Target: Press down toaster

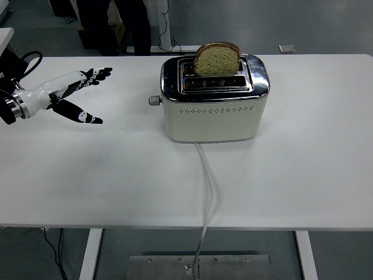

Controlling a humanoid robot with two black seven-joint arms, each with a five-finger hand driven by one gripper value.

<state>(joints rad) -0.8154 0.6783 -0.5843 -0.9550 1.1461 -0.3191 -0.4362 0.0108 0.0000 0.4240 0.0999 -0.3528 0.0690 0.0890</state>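
White desk [87, 175] before a grey floor, with a person's dark trouser legs [125, 23] at the upper edge. At centre stands the toaster [214, 99], cream-bodied with a chrome top, its long axis running left to right across the view; one slice of bread [217, 59] stands proud of the rear slot, and a white cord [207, 192] trails from its front face over the near edge. The lever knob [154, 100] projects from the toaster's left end face, raised, so the pressing step is not yet done. The left hand [73, 96] hovers over the desk's left part, well apart from the toaster, fingers extended and spread toward the right, thumb splayed below, holding nothing. The knob lies to the right of this hand, at about the same depth in the view. The knob's side faces the left arm, so the left hand appears the natural one for the press. No right hand is visible.
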